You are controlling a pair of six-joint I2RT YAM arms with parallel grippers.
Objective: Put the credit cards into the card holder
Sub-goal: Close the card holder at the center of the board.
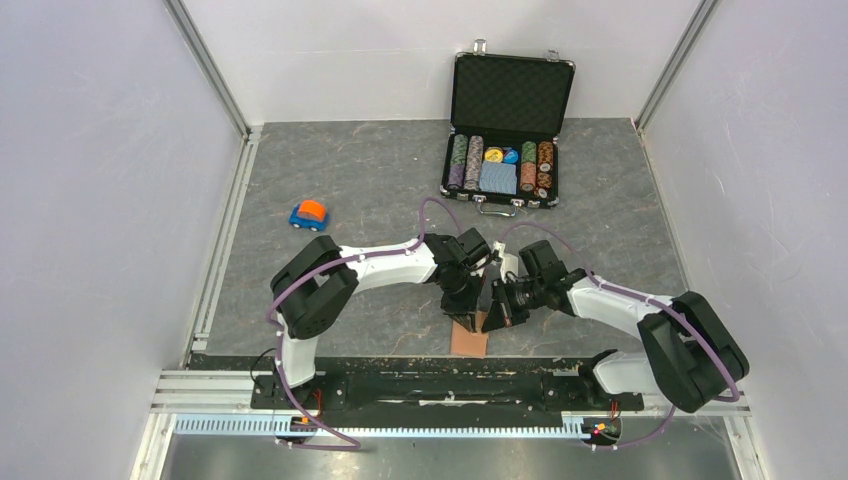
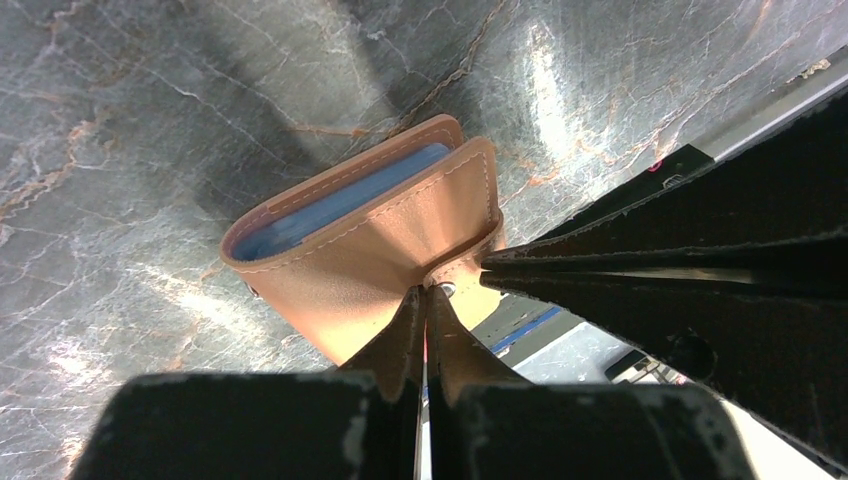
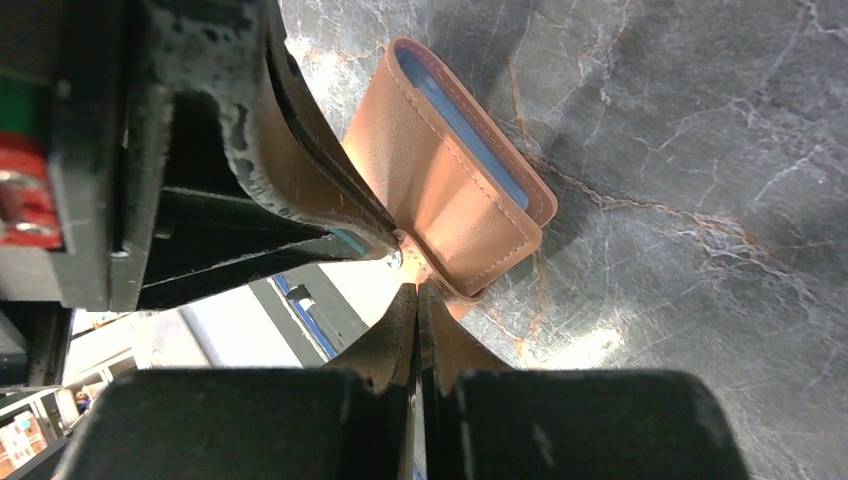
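Left gripper [image 2: 425,300] clamped on the holder's [image 2: 350,250] snap tab [image 2: 462,272], right gripper [image 2: 487,263] shut, tips touching that tab from the opposite side; folded holder extends away from both, low over the table [image 2: 120,120] near its front edge.

I can't read any text, label, brand or number from here. The striped round chips [image 1: 467,161] in the open black poker-chip case [image 1: 512,95] carry markings too small for me to make out. The small blue and orange toy car [image 1: 309,214] is too small for me to tell. On the flat tan-brown leather card holder [image 2: 360,260], both wrist views give me only plain stitched leather.
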